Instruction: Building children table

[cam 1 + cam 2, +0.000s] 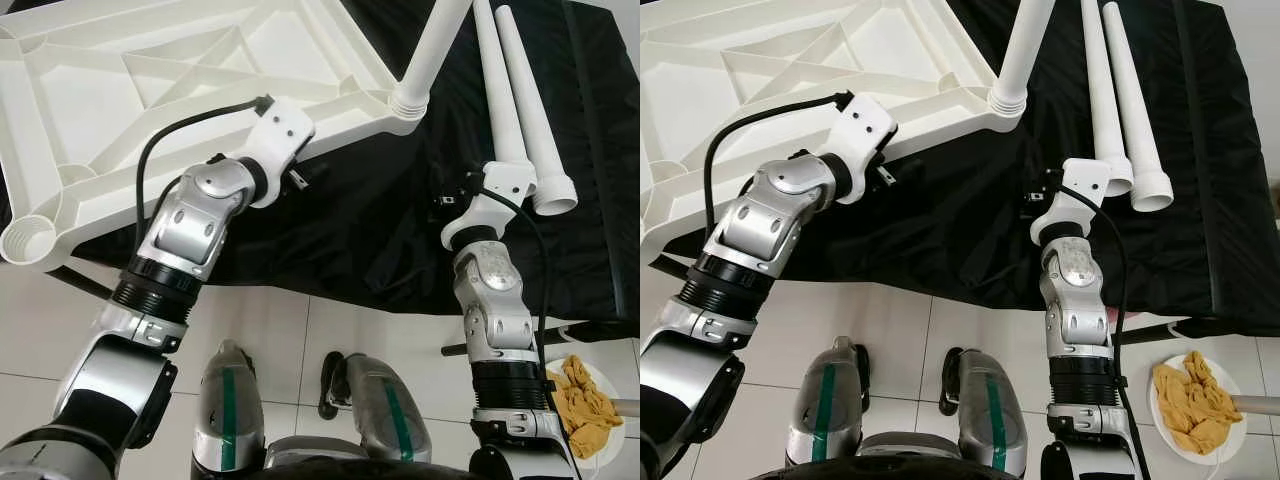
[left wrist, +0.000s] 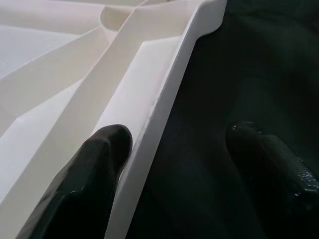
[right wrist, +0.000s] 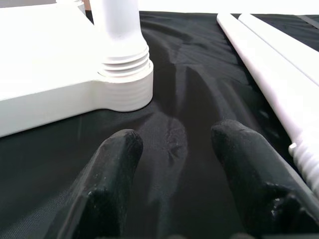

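Left gripper (image 2: 172, 164) straddles the near rim of the upturned tabletop (image 1: 180, 60), fingers apart, one each side (not clamped). Right gripper (image 3: 174, 164) open, empty, over black cloth (image 1: 380, 220). Beyond: two legs (image 1: 435, 45) screwed in; two loose legs (image 1: 520, 100) alongside, sockets left to fill.

A black cloth (image 1: 970, 235) covered the surface. An upturned white tabletop (image 1: 150, 90) lay at its left end, overhanging the near edge, two legs (image 1: 1025, 45) fitted at its corners. Two loose white legs (image 1: 1120, 100) lay side by side toward the right end.
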Available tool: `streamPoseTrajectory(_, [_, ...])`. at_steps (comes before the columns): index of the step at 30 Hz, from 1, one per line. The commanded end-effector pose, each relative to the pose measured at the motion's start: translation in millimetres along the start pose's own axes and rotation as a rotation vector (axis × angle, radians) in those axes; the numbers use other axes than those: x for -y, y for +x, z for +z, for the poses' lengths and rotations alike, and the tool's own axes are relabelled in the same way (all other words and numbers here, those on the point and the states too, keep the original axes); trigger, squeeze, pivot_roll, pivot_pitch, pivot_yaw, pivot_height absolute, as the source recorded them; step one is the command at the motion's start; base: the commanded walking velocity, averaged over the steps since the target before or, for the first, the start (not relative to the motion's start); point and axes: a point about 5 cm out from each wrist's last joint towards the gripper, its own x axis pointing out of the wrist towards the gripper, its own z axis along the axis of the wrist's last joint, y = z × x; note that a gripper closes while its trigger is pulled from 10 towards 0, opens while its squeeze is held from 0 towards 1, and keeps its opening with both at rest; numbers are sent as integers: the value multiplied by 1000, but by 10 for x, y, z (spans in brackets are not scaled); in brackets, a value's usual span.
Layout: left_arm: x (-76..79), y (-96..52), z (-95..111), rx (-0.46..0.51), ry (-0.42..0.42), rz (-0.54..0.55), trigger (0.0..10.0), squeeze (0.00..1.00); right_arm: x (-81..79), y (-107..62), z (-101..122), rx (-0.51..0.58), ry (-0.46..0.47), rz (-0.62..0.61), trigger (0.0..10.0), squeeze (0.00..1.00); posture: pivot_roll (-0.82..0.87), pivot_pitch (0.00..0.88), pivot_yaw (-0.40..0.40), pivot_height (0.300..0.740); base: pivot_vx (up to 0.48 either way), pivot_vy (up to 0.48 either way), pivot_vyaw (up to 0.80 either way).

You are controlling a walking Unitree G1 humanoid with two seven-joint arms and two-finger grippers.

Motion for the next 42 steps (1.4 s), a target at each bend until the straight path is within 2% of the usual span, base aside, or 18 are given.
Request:
streamPoseTrajectory(1, [52,29,68,11,6,-49,10000,0,6,16,-21,-12,5,-8,10000,0,80,66,-53,740,0,0,0])
streamPoseTrajectory(5, [54,122,101,10,-15,-14,10000,0,8,24,-9,-9,7,-13,10000,0,73,63,-51,740,0,0,0])
streamPoseTrajectory(11, [-11,314,78,-35,-118,140,10000,0,15,30,11,-2,13,-25,10000,0,65,64,-52,740,0,0,0])
streamPoseTrajectory(16, [-31,361,51,-57,-146,195,10000,0,12,32,16,-1,15,-27,10000,0,66,64,-53,740,0,0,0])
streamPoseTrajectory(18, [-74,401,39,-71,-178,270,10000,0,7,42,22,2,18,-30,10000,0,66,64,-54,740,0,0,0])
streamPoseTrajectory(23, [-139,427,41,-78,-192,348,10000,0,-3,49,32,6,22,-32,10000,0,63,65,-53,740,0,0,0])
streamPoseTrajectory(29, [-192,440,135,-31,-172,373,10000,0,-27,41,42,13,27,-24,10000,0,61,64,-52,740,0,0,0])
streamPoseTrajectory(33, [-196,452,105,-50,-169,387,10000,0,-35,37,37,9,27,-17,10000,0,59,63,-52,740,0,0,0])
streamPoseTrajectory(42, [-92,535,44,-84,-163,374,10000,0,-35,35,27,4,25,-17,10000,0,55,54,-48,740,0,0,0])
